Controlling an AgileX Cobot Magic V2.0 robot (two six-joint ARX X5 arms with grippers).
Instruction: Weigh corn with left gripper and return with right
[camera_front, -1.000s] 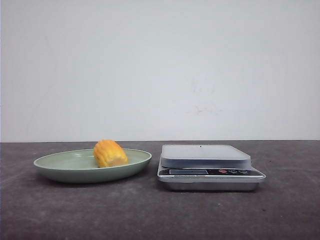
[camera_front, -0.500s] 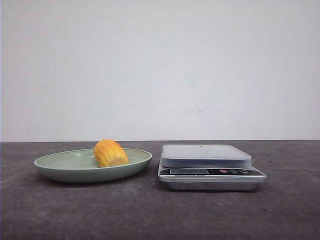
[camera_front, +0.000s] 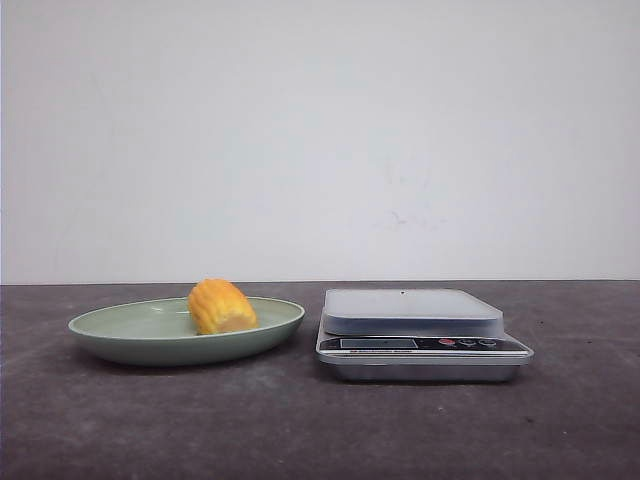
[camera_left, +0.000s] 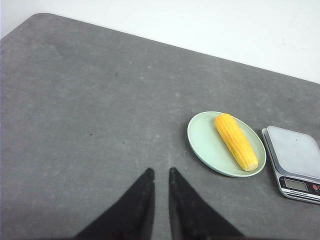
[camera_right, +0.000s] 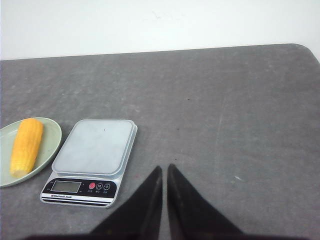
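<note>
The left gripper (camera_left: 161, 200) hangs high over bare table to the left of the plate (camera_front: 120, 340), its tapered black fingers nearly together around nothing. The corn (camera_front: 221, 306), a long cob of bumpy yellow kernels, lies across the shallow, smooth green plate, probably staged there as the pickup point. Just right of it sits the scale (camera_front: 422, 345), its flat pale platform bare; its display is too small to read. The right gripper (camera_right: 164, 200) hovers off the scale's right side, likewise narrowed and holding nothing.
</note>
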